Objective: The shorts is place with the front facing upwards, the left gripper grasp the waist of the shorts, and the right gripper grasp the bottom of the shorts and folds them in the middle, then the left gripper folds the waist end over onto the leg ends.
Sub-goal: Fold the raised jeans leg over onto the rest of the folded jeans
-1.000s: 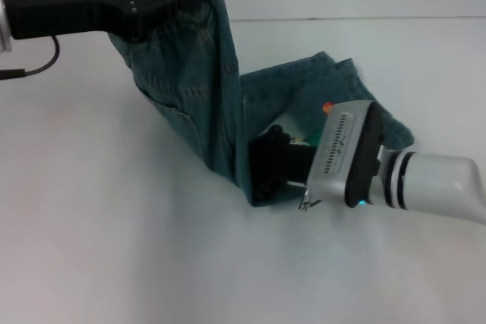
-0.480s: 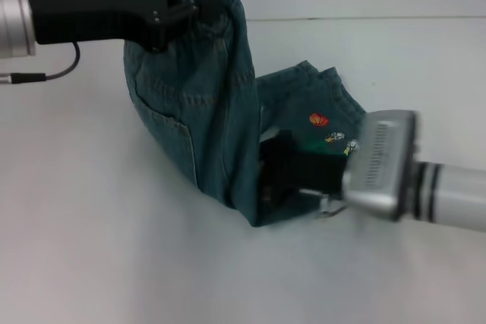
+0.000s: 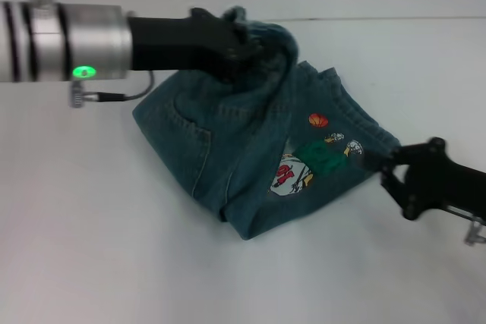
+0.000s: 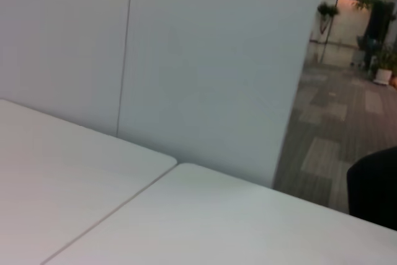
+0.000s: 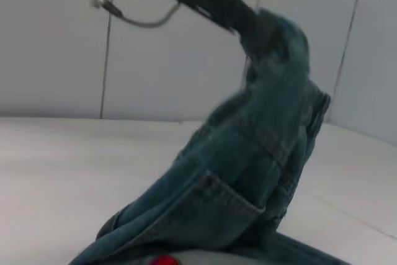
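The left gripper (image 3: pixel 241 49) is clamped on the waist of the denim shorts (image 3: pixel 250 153), holding that end raised above the rest of the garment. The right gripper (image 3: pixel 395 176) sits just beside the shorts' leg hem; its fingers are closed. The shorts lie bunched on the white table (image 3: pixel 114 248).

A white table (image 3: pixel 114 263) fills the head view, its surface plain, with a thin seam line running across near its far edge. Behind it stands a pale wall (image 4: pixel 205 60) made of flat panels with narrow vertical joints. In the left wrist view the wall ends at a corner, and past it lies a grey tiled floor (image 4: pixel 322 153) with potted plants (image 4: pixel 327 13) under ceiling lights.
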Robot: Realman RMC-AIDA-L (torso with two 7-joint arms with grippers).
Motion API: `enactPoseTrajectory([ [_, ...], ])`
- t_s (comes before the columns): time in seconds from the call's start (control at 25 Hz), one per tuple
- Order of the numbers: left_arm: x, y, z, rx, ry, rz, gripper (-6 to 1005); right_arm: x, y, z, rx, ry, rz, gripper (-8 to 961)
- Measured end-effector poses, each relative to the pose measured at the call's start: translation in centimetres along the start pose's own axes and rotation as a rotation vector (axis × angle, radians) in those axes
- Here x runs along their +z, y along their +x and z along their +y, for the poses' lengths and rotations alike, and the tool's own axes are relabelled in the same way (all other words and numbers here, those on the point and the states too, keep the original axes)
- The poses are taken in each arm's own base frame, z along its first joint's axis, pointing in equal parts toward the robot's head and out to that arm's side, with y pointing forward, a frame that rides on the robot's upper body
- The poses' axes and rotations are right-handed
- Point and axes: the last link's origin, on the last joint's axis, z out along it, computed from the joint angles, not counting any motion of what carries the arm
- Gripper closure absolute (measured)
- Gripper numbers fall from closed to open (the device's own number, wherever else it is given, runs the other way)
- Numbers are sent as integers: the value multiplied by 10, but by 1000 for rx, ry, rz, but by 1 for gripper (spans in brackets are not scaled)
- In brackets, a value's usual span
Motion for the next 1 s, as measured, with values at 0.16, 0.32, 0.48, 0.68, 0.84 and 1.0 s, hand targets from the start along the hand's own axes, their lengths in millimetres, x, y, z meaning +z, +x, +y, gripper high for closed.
enactPoseTrajectory([
  [0.16, 42, -1, 9, 9, -16, -28, 953, -21, 2, 5, 26, -3, 1, 955],
  [0.32, 82, -3, 15, 0, 12, -31, 952, -21, 2, 11, 21, -56, 7, 955],
  [0.48, 112, -8, 28, 30, -3, -63, 952, -12, 1, 15, 9, -105, 17, 955],
  [0.68, 124, -15, 39, 36, -26, -88, 917, -6, -1, 16, 7, -137, 17, 955],
  [0.84, 124, -16, 41, 25, -36, -80, 781, -3, -2, 17, 16, -156, 18, 954],
  [1.0, 125, -19, 44, 50, -47, -102, 640, -1, -4, 18, 8, -175, 19, 954],
])
